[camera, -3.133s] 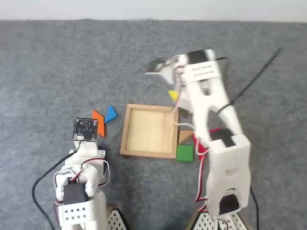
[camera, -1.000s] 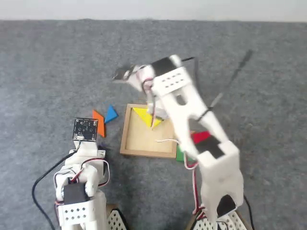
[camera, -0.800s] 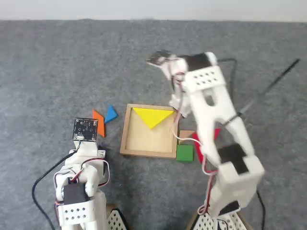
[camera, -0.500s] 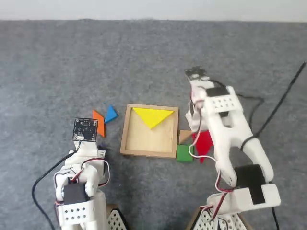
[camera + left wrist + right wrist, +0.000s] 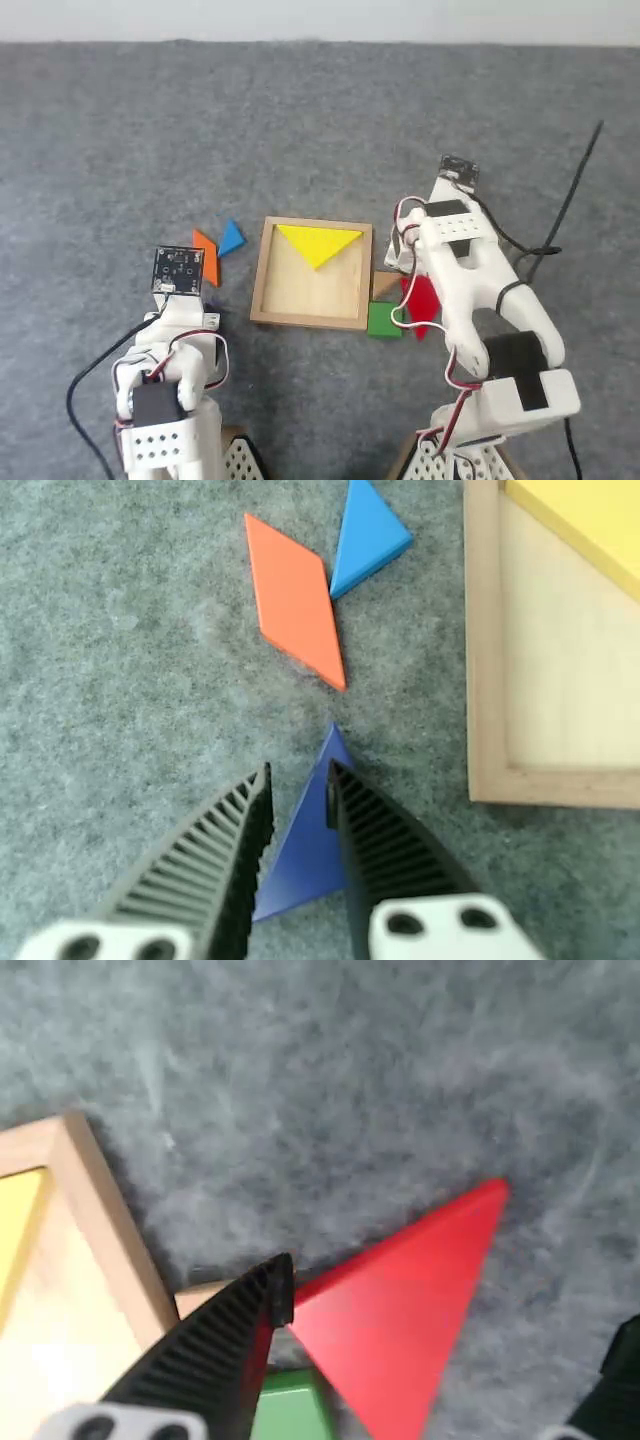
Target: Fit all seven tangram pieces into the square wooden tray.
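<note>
The square wooden tray (image 5: 262,290) holds a yellow triangle (image 5: 318,243) against its far edge. Just right of the tray lie a red triangle (image 5: 424,300), a green square (image 5: 384,319) and a tan piece (image 5: 384,285). My right gripper (image 5: 450,1310) hangs open and wide over the red triangle (image 5: 400,1310), nothing held. Left of the tray lie an orange parallelogram (image 5: 205,256) and a light blue triangle (image 5: 231,238). My left gripper (image 5: 298,778) hovers narrowly open above a dark blue triangle (image 5: 305,860), near the orange parallelogram (image 5: 295,600).
Grey carpet covers the table. The right arm (image 5: 470,270) stretches over the pieces right of the tray, and the tray's rim (image 5: 100,1210) lies close beside its gripper. The left arm (image 5: 175,340) stands at the near left.
The right arm carried the yellow triangle into the tray, let it go, then swung right and drew back over the red triangle. The left arm has not moved.
</note>
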